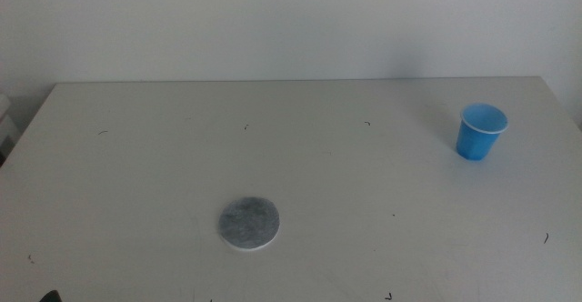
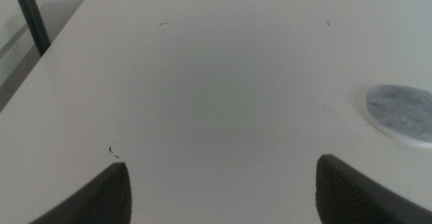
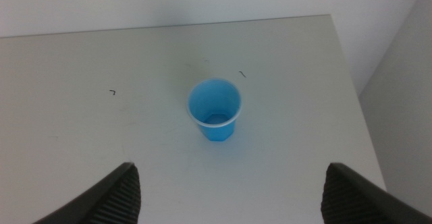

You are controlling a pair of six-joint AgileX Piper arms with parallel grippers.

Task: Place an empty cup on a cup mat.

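A small bright blue cup with a pale rim stands upright and empty near the table's far right. The right wrist view looks down on the same cup, well ahead of my right gripper, whose jaws stand wide apart with nothing between them. The round mottled grey cup mat lies flat in the near middle of the table. Its edge shows in the left wrist view as the mat, off to one side of my open left gripper. Only a dark tip of my left gripper reaches into the middle view.
The white table has a wall behind it and small dark specks on its surface. Its right edge runs close to the cup. A dark post stands beyond the table's left edge.
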